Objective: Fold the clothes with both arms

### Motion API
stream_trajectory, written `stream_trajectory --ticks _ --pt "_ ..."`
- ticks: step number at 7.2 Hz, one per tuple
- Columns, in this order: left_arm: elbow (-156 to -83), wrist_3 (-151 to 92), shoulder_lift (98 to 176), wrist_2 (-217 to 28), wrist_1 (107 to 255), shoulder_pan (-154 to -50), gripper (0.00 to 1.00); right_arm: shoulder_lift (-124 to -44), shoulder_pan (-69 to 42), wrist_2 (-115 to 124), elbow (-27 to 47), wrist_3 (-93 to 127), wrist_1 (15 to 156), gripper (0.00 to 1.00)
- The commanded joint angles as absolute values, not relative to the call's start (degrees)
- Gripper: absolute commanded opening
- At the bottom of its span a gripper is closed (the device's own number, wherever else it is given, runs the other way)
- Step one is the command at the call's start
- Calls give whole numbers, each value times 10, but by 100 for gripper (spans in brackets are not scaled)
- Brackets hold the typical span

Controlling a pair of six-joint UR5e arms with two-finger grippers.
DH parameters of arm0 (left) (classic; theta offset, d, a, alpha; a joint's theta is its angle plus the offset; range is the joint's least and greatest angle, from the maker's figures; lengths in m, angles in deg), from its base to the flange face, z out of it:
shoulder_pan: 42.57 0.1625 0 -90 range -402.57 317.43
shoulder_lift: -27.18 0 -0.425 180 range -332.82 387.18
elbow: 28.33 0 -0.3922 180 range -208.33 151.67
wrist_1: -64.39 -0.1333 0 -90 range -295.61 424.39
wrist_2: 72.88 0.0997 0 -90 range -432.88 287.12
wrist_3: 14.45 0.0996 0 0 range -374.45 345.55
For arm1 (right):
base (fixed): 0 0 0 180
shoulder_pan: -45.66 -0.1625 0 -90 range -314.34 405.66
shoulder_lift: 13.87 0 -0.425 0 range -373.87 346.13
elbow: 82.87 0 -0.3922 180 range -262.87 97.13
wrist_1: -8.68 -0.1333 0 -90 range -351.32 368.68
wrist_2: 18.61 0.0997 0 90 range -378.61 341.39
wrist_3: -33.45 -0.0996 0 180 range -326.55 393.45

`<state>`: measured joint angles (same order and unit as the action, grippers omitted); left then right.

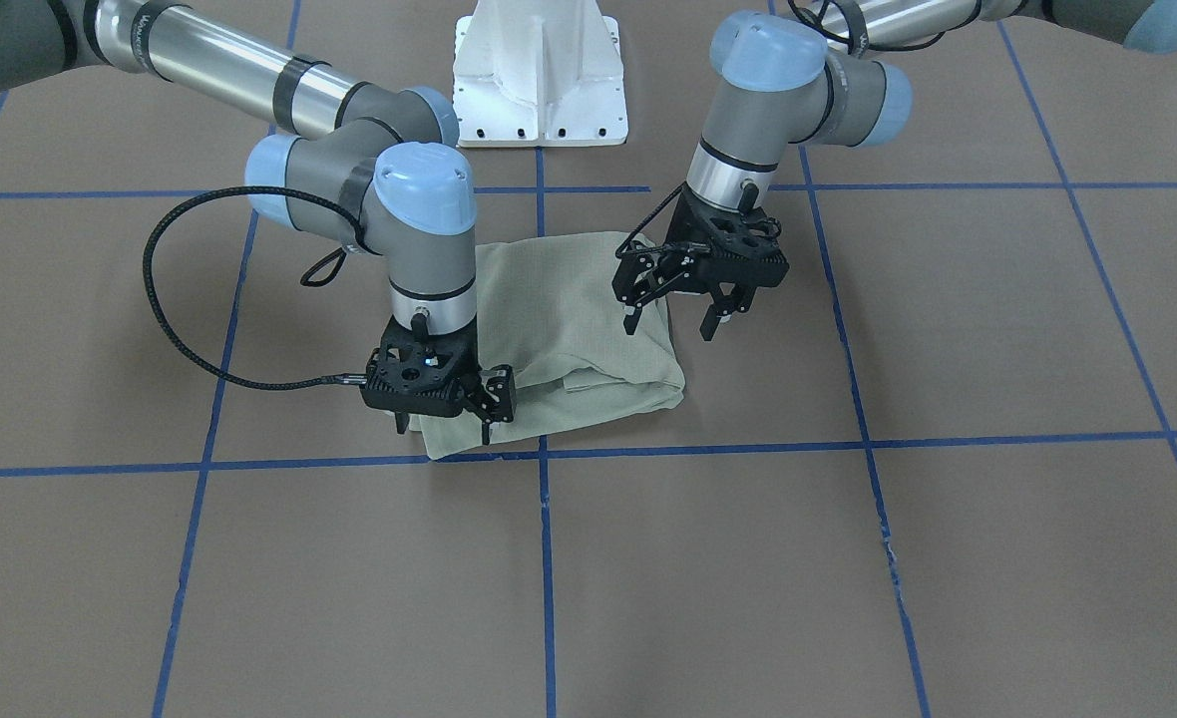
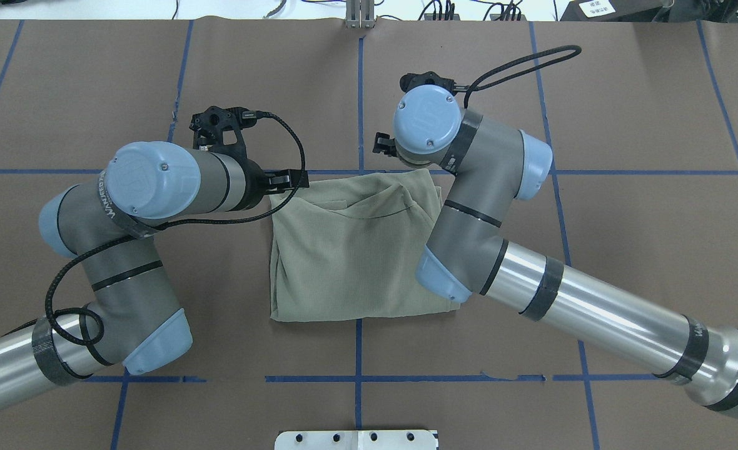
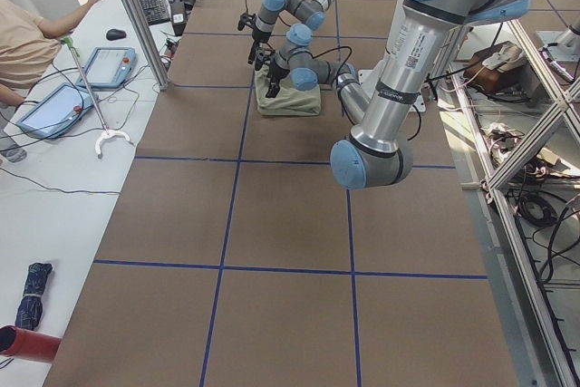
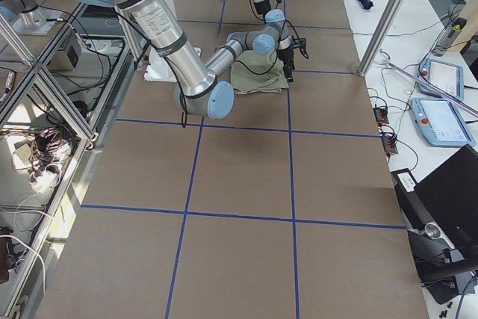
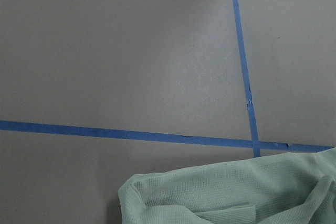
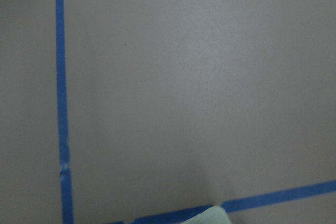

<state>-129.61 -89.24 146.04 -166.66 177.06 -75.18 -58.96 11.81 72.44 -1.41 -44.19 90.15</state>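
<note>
The pale sage-green shirt (image 1: 569,329) lies folded into a rough rectangle on the brown table near the middle (image 2: 356,250). My left gripper (image 1: 670,324) is open and empty, and hangs just above the shirt's far corner on my left side. My right gripper (image 1: 444,431) is open and sits low at the shirt's far corner on my right side, its fingers on either side of the fabric edge. The left wrist view shows the shirt's edge (image 5: 236,192) and no fingers. The right wrist view shows only a sliver of fabric (image 6: 210,216).
Blue tape lines (image 1: 545,558) grid the brown table. The white pedestal (image 1: 539,80) stands at the robot's side. Black cable loops hang off both wrists (image 1: 165,309). An operator (image 3: 27,33) and tablets are at a side desk.
</note>
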Motion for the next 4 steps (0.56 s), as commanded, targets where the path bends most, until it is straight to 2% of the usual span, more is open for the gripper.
stream_trajectory --ticks 1,2,4 --pt "-1296 -893 1461 -1667 1771 -751 100 -587 165 675 -16 -520 898 74" --pt "-1296 -893 1461 -1667 1771 -751 100 -589 177 663 -19 -522 900 64" --pt "-1282 -897 1460 -1666 1771 -745 100 -590 170 658 -19 -508 902 56"
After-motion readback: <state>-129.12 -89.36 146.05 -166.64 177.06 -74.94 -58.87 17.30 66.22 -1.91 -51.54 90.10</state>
